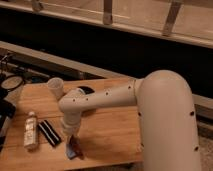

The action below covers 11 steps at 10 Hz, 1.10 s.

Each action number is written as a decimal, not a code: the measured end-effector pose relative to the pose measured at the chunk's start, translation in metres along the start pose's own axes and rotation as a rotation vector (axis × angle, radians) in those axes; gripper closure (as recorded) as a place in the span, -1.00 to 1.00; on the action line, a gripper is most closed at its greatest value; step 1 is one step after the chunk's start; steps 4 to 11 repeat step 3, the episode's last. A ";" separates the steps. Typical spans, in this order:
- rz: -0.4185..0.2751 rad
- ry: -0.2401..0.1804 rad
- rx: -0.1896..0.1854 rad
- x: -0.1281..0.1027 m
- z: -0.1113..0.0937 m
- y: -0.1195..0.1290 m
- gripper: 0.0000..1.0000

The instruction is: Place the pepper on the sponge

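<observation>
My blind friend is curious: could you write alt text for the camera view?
A white robot arm reaches over a wooden table, its gripper low over a blue object near the front edge. A pale bottle and dark striped item lie to the left; a white cup stands behind.

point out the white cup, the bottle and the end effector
white cup (56, 88): camera view, its side wall
bottle (30, 131): camera view, middle of its body
end effector (70, 141): camera view, its lower tip, low over the table (112, 137) near the front edge

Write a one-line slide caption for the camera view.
Gripper low at a blue item near the wooden table's front edge.
</observation>
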 end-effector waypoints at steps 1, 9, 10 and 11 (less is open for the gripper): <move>0.000 0.000 0.001 0.001 0.000 -0.001 -0.05; -0.005 0.001 0.001 0.001 0.000 0.000 -0.05; -0.005 0.001 0.001 0.001 0.000 0.000 -0.05; -0.005 0.001 0.001 0.001 0.000 0.000 -0.05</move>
